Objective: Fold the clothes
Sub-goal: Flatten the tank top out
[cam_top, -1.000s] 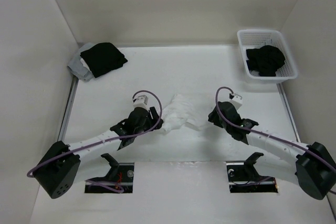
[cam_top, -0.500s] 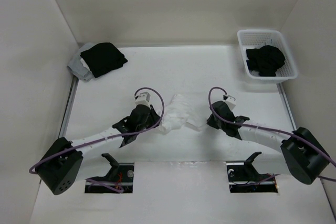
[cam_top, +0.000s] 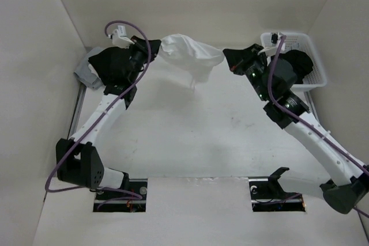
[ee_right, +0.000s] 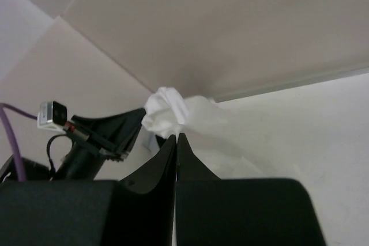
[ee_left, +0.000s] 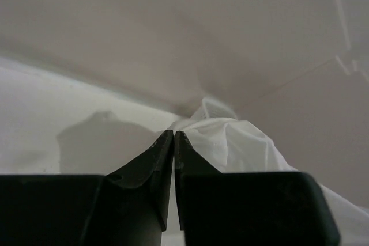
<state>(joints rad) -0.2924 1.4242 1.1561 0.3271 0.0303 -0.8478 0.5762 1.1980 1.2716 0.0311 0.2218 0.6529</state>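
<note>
You've got the white camisole [cam_top: 190, 55] up in the air, strung between the left gripper [cam_top: 153, 48] and the right gripper [cam_top: 228, 59]. Each gripper is pinched closed on one end of it. The fabric is thin and pale, and it's bunched and wrinkled rather than spread flat. It sags a little in the middle, and a narrow bit dangles below its lower edge. It hangs over the far part of the table [cam_top: 190, 136].

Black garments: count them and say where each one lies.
2. One black garment lies on the grey cloth at the far left; the other black garment sits in the white basket, far right. Each is partly hidden.
</note>
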